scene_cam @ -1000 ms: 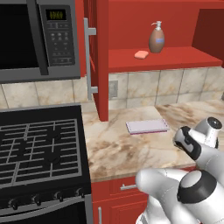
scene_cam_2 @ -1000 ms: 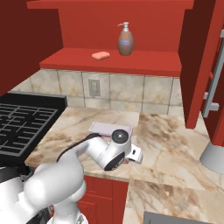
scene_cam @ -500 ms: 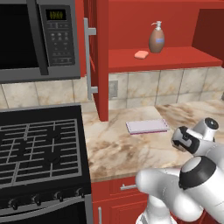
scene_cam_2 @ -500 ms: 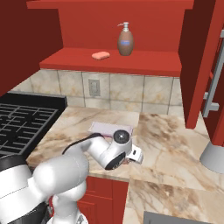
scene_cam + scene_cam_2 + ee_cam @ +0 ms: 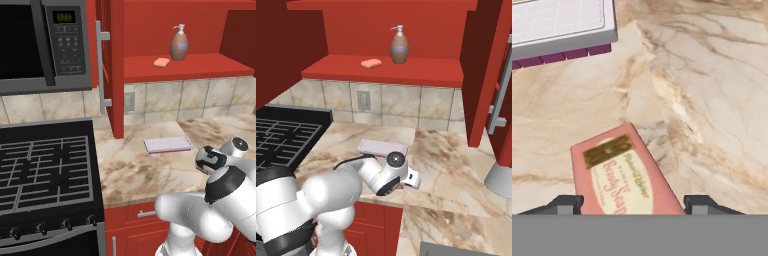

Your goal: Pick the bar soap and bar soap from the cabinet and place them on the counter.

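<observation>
In the left base view, one bar soap (image 5: 161,62) lay on the cabinet (image 5: 185,67) shelf just beside the brown pump bottle (image 5: 179,44), not yet fetched.

In the right base view, the end effector (image 5: 415,181) hung low over the tabletop (image 5: 456,165), near the lavender pad (image 5: 383,147).

In the hand view, the other bar soap (image 5: 623,176) rested flat on the tabletop between its parted fingertips (image 5: 568,204); whether they gripped or cleared it I could not tell. The pad lay apart from this soap.

Bar soap (image 5: 371,63) lies on cabinet (image 5: 406,75) shelf beside pump bottle (image 5: 399,46).
</observation>
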You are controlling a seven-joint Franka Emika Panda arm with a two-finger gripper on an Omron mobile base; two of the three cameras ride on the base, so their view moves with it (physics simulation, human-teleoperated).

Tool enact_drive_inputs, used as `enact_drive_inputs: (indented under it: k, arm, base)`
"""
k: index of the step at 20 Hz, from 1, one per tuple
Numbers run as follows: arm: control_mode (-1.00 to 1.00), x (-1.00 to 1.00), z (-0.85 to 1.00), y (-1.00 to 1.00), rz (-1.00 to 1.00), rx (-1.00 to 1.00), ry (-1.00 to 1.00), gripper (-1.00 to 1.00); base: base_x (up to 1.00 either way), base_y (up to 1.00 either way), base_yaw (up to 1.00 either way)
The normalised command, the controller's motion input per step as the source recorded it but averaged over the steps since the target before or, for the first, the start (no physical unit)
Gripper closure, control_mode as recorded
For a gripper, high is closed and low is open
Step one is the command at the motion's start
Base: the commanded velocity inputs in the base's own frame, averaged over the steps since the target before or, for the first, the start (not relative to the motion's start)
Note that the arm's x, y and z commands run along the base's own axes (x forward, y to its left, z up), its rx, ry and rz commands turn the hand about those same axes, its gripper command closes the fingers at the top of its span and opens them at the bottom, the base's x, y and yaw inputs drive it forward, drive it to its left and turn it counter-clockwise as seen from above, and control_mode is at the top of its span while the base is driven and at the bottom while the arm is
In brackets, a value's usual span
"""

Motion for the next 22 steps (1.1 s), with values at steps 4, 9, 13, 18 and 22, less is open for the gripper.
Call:
enact_drive_inputs:
  k: [4, 9, 13, 18, 22]
  arm:
    - [-1.00, 0.12, -0.16, 0.00, 0.00, 0.00, 0.00, 1.00]
    - [-1.00, 0.05, -0.19, 0.00, 0.00, 0.00, 0.00, 1.00]
    - [-1.00, 0.00, -0.22, 0.00, 0.00, 0.00, 0.00, -1.00]
    - [-1.00, -0.03, -0.02, 0.00, 0.00, 0.00, -0.01, -1.00]
    - [-1.00, -0.06, 0.04, 0.00, 0.00, 0.00, -0.06, -1.00]
  base:
    - [0.00, 0.00, 0.00]
    - [0.00, 0.00, 0.00]
    - [0.00, 0.00, 0.00]
    - [0.00, 0.00, 0.00]
    - [0.00, 0.00, 0.00]
